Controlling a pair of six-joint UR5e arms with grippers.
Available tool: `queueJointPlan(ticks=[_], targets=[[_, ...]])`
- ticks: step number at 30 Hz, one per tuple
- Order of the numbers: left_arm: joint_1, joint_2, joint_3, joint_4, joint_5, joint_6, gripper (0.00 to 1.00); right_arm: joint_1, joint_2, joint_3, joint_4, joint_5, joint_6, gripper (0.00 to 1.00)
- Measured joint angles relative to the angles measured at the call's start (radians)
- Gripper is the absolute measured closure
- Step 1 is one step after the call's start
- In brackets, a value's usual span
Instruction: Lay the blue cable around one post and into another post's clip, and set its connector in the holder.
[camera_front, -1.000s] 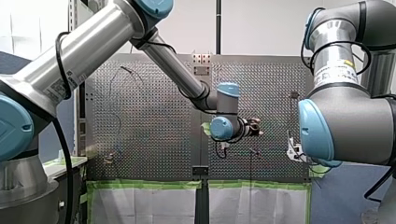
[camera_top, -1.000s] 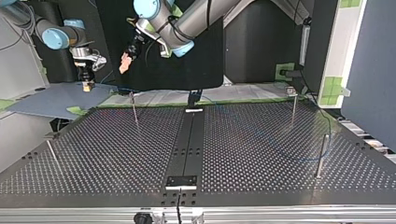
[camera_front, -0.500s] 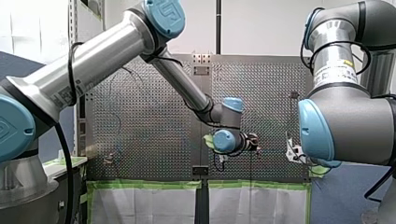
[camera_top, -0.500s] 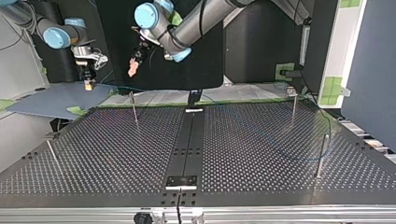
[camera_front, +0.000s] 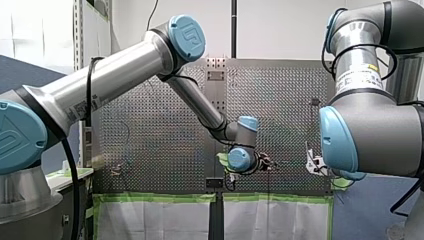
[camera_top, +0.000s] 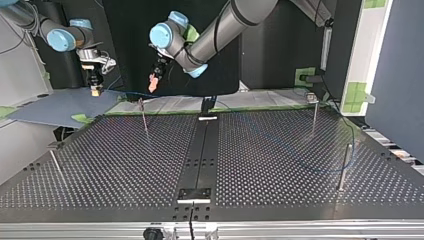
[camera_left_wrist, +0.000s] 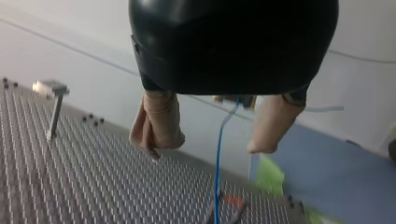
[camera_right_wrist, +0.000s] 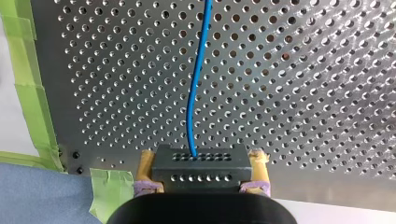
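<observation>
In the right wrist view my right gripper (camera_right_wrist: 202, 161) is shut with its yellow pads on the black connector (camera_right_wrist: 200, 176). The blue cable (camera_right_wrist: 196, 84) leaves the connector and runs out over the perforated plate. That gripper (camera_top: 93, 89) hangs at the top view's far left, beyond the table's far edge. My left gripper (camera_left_wrist: 208, 149) is open, with beige pads (camera_left_wrist: 158, 123). The cable (camera_left_wrist: 217, 163) passes between its fingers without touching them and drops to a post beneath. From the top view this gripper (camera_top: 153, 83) hovers above the far-left post (camera_top: 144, 116).
Thin metal posts stand on the table (camera_top: 115, 165): two at the top view's right (camera_top: 314, 118) (camera_top: 344, 166) and one at the near left (camera_top: 54, 162). A black bracket (camera_top: 195, 194) sits on the centre strip. Green tape (camera_front: 160, 198) edges the table.
My left gripper has come down and moved toward the top view's right, to just above the far-left post. My right gripper has stayed put with the connector.
</observation>
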Motion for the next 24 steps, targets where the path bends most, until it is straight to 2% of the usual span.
queueJointPlan(ticks=[4, 9, 19, 24], targets=[[0.031, -0.034, 0.032, -0.023, 0.001, -0.002, 0.00, 0.001, 0.000, 0.000, 0.000, 0.000, 0.000, 1.00], [0.048, -0.075, 0.056, -0.045, 0.001, -0.003, 0.00, 0.002, 0.000, 0.000, 0.000, 0.000, 0.000, 1.00], [0.055, -0.169, 0.062, -0.048, 0.001, -0.010, 0.00, 0.004, 0.000, 0.000, -0.001, -0.003, 0.002, 1.00], [0.050, -0.209, 0.062, -0.061, 0.000, 0.017, 0.00, 0.004, 0.000, 0.000, -0.002, -0.003, 0.004, 1.00]])
